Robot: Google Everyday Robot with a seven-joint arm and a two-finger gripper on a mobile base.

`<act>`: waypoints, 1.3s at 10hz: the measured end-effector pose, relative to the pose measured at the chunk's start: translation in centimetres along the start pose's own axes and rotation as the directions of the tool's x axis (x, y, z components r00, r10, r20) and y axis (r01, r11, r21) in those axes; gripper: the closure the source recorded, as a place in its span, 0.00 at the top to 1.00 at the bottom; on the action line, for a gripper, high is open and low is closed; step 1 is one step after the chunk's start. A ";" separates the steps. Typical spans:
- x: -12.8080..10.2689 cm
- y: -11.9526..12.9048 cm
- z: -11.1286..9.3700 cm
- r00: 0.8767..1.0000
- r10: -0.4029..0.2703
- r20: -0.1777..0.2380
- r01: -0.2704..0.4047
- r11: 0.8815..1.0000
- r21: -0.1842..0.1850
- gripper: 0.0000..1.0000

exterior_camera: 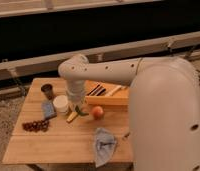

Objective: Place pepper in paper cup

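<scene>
Since the gripper (pixel 76 105) hangs with its fingers drawn together and the pepper (pixel 81 111) pokes out right beneath it, we cannot tell whether the pepper is truly pinched. The paper cup (pixel 60 104) stands just to the gripper's left. We should rise clear of its rim, shift left over the mouth and release low, avoiding the corn piece (pixel 71 118) just beneath.

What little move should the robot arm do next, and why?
Probably lift a little, if it really has hold. The gripper is shut well above the table at the slender dark green pepper, right beside the wide white paper cup. The pepper must rise above the cup's rim before going in.
</scene>
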 end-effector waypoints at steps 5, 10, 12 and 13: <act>-4.7 0.4 1.1 0.998 -0.060 0.026 0.060 0.998 -0.002 0.00; -7.8 2.3 0.4 0.988 -0.139 0.067 0.139 0.990 0.003 0.00; -8.7 3.1 0.2 0.983 -0.167 0.071 0.167 0.986 0.011 0.07; -8.9 3.3 0.1 0.982 -0.175 0.069 0.174 0.985 0.016 0.17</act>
